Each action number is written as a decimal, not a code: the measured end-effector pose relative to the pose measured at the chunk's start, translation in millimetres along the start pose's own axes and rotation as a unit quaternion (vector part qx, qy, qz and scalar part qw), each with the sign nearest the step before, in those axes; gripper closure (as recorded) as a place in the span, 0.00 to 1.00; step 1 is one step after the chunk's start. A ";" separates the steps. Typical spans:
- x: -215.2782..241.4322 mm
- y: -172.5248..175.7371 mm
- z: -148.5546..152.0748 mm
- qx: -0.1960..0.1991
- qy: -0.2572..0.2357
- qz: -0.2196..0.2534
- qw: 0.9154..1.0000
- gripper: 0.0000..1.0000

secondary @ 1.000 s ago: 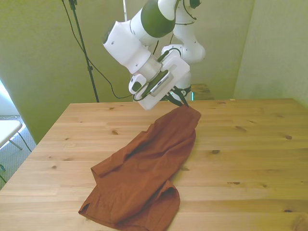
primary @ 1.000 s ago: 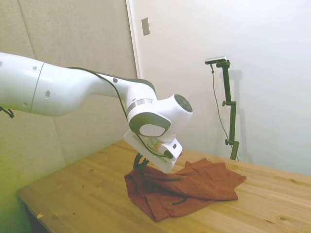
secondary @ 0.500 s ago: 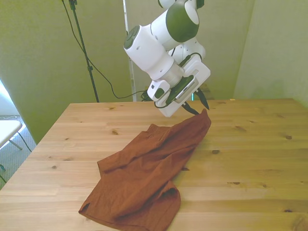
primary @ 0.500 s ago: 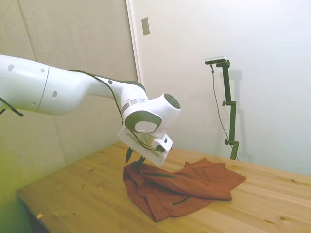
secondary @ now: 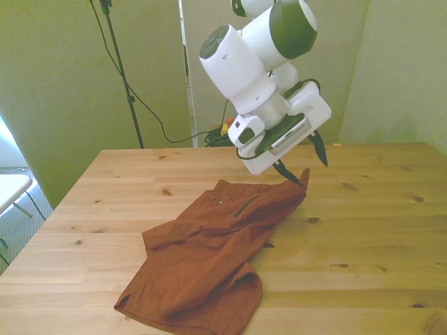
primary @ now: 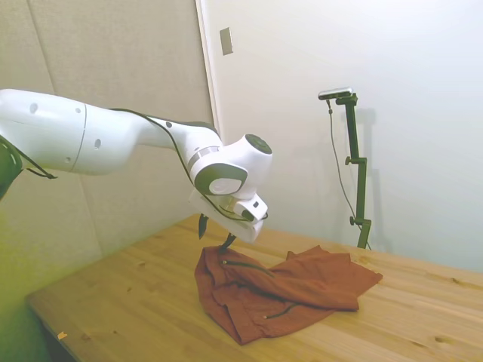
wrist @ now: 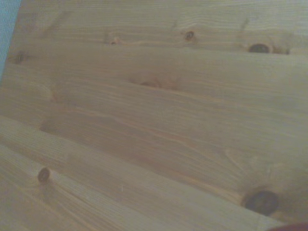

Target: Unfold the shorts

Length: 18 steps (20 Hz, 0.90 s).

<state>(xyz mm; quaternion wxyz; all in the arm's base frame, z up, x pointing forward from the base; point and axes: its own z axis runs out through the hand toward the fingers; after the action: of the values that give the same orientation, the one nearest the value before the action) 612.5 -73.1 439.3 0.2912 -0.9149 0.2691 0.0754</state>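
On the wooden table (secondary: 363, 230), rust-brown shorts (secondary: 209, 251) lie crumpled (pocket zip facing up). Just above their far corner hovers the white arm's tool (secondary: 304, 162), fingers spread apart and holding nothing.

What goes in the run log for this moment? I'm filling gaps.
pincer open, above corner | shorts released, lying rumpled on table | zip pocket line showing | unfolding unfinished

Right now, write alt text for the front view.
A white robot arm's hand, fingers open, hovers just above one corner of rust-brown shorts, which lie crumpled and partly folded on a wooden table. A short dark pocket line shows near the hand.
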 end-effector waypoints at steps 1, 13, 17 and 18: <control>1.9 -3.2 7.6 -0.002 -0.003 0.000 1.000 0.00; -23.7 5.0 -91.5 -0.108 0.226 0.139 0.958 0.00; 21.9 99.0 -125.3 -0.124 0.284 0.221 0.925 0.00; 35.4 120.9 -130.7 -0.126 0.294 0.242 0.916 0.00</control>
<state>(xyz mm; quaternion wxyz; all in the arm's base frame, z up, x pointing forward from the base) 575.0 -246.8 476.4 0.0543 -0.8315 0.5444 -0.0959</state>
